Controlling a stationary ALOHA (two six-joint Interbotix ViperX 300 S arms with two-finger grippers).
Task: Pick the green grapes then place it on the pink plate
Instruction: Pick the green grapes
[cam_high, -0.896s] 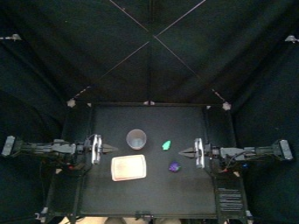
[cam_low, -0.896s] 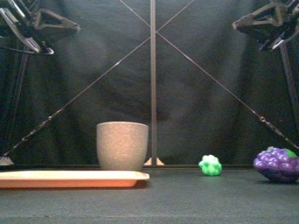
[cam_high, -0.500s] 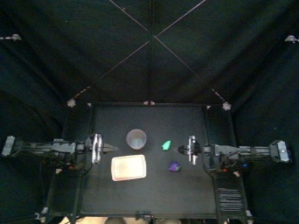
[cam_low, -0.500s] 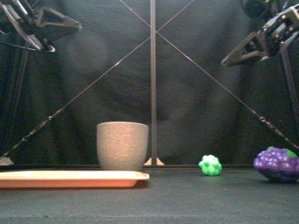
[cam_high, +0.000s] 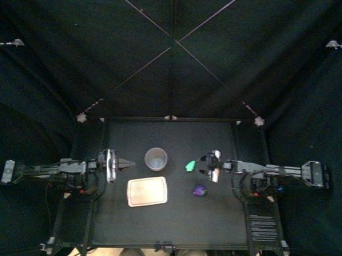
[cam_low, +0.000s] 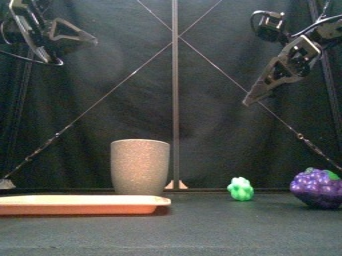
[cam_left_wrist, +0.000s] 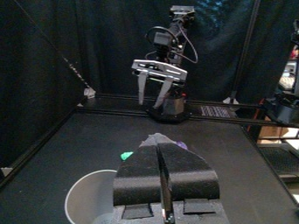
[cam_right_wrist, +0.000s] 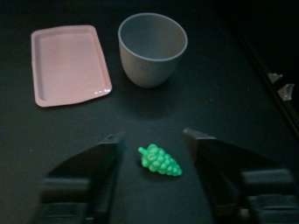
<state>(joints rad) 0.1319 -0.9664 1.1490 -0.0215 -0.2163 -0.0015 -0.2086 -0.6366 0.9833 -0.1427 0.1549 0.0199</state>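
**Progress.** Nothing is done yet. The green grapes (cam_right_wrist: 160, 160) lie on the table (cam_high: 174, 225), untouched. The pink plate (cam_high: 146, 191) is bare. With a clock laid on the top view and twelve at the back curtain, the grapes sit at about two o'clock from the plate, well apart from it. The grey cup (cam_high: 156, 157) stands at the plate's twelve o'clock. A purple grape bunch (cam_high: 199, 190) lies at its three o'clock.

**My claws.** My right claw (cam_right_wrist: 152, 136) hangs over the green grapes with its jaws spread wide and nothing between them but air. My left claw (cam_left_wrist: 163, 150) has its jaws pressed together on nothing and rests at the table's nine o'clock side.

**Remaining, in my judgement.** I must lower the right claw, close on the grapes and lift them. Then I carry them toward eight o'clock and release them on the plate. That is the whole of the pick and the whole of the place.

**What each view adds.**
- The right wrist view shows the grapes lined up between my spread jaws. It does not show how high I am, nor the purple bunch.
- The front view settles the height: my right claw is well above the table and clear of the grapes. It also shows the cup standing behind the plate's right end.
- The top view alone gives the layout of all four things.
- The left wrist view alone confirms that the left jaws are together.
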